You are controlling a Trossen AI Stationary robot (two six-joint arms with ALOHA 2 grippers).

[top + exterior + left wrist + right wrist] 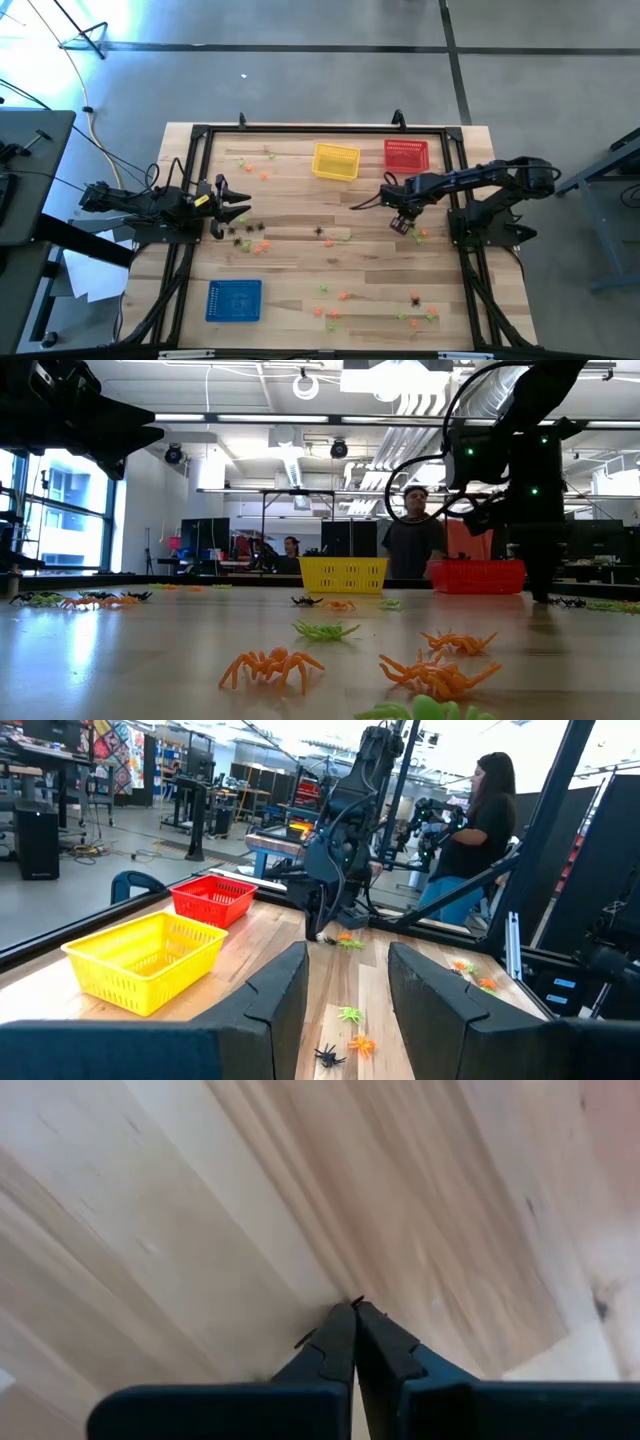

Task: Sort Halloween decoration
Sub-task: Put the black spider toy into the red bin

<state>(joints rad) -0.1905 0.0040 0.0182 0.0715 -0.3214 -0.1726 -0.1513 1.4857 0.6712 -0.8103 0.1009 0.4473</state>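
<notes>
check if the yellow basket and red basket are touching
Apart. The high view shows a strip of bare wood between the yellow basket and the red basket.

We see two dark, near-black jointed arms, each on a black base; a yellow mark sits near the left gripper (232, 203), black cables loop from the right arm, and green lights glow on it

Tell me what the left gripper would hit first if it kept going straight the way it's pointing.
Probably the right arm: the left gripper points about level across the table toward it, above the spiders; depth is uncertain.
</notes>
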